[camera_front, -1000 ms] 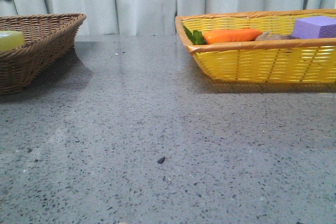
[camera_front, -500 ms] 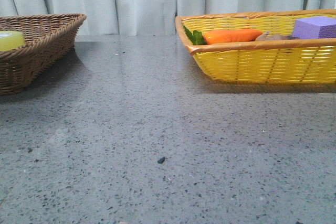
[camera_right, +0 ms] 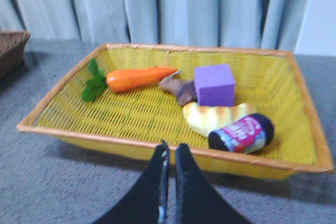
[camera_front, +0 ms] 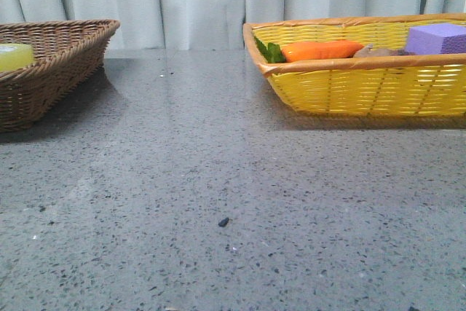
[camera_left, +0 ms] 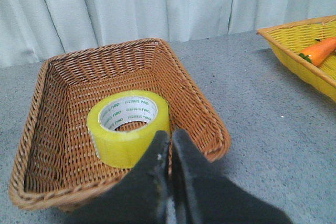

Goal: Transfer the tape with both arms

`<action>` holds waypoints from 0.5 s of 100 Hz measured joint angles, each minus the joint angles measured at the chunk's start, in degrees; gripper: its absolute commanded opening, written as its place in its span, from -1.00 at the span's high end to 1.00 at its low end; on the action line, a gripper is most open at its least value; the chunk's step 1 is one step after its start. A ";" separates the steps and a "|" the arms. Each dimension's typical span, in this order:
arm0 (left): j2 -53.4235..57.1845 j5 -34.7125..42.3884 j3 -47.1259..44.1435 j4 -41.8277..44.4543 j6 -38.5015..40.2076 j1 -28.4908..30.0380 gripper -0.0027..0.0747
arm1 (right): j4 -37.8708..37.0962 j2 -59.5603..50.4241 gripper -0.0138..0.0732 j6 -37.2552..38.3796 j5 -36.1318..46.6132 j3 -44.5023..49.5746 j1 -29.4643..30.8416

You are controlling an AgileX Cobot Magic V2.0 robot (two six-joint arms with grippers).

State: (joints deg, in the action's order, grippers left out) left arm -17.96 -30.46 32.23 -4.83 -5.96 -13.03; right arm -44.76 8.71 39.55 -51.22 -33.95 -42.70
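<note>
Fingers of the left gripper [camera_left: 169, 145] press together, grasping nothing; right gripper [camera_right: 169, 156] likewise. Beyond the left one, the tape [camera_left: 128, 127] lies flat in the brown basket [camera_left: 47, 77], core axis vertical, near its right wall. Bare table [camera_front: 233, 180] separates it from the yellow basket [camera_front: 364, 89].

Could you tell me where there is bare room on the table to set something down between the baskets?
The grey table is bare between the brown basket and the yellow basket, and across the whole near side. The yellow basket is crowded around the purple block; the brown basket holds only the tape.
</note>
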 measured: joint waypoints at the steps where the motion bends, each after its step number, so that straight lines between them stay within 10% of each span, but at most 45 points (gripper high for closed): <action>1: 0.47 -0.02 -0.58 -0.12 0.00 0.00 0.98 | -0.17 -0.27 0.85 0.00 -0.01 0.07 0.00; 50: 18.34 0.52 -10.31 -0.86 0.00 0.00 0.98 | -5.92 -9.63 0.85 0.00 -6.73 2.29 0.00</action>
State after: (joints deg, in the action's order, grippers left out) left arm 0.38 -29.94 21.92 -5.69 -5.96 -13.03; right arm -50.68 -0.91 39.55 -57.95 -31.66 -42.70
